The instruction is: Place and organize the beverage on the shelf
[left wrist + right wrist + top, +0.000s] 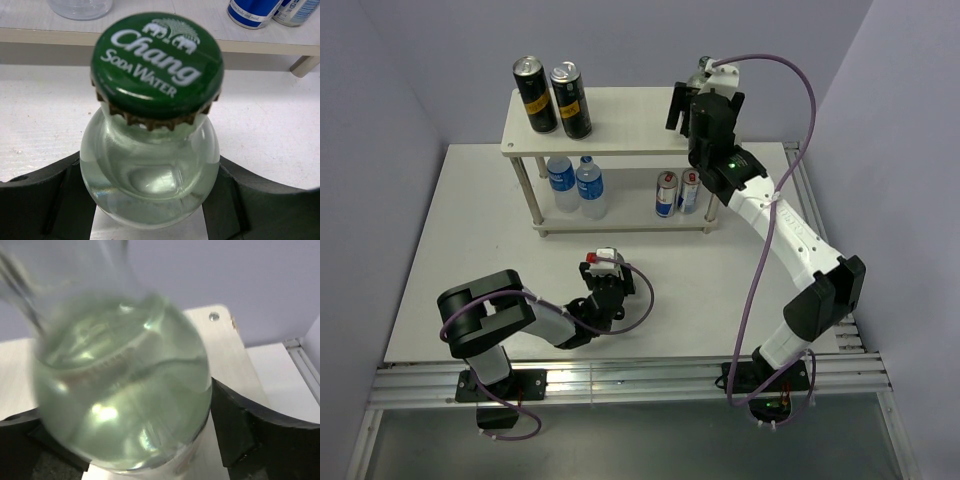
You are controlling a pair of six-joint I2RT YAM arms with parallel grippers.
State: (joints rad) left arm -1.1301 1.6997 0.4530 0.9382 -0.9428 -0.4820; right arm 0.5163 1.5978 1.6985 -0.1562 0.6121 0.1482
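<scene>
The white bench (450, 250) stands between pale lilac walls (380, 100), and the shelf (620, 115) is on its far part. Two black cans (536, 98) stand upright at the left end of the top board. Two water bottles (588, 188) stand on the lower board. The left pincer (150, 200) clamps a green-capped bottle (150, 160) in front of the shelf, cap upward, long axis near vertical. The right pincer (125, 440) opens around a clear bottle (120, 390) above the top board's right end, its neck leaning. Whether it touches the board I cannot tell.
</scene>
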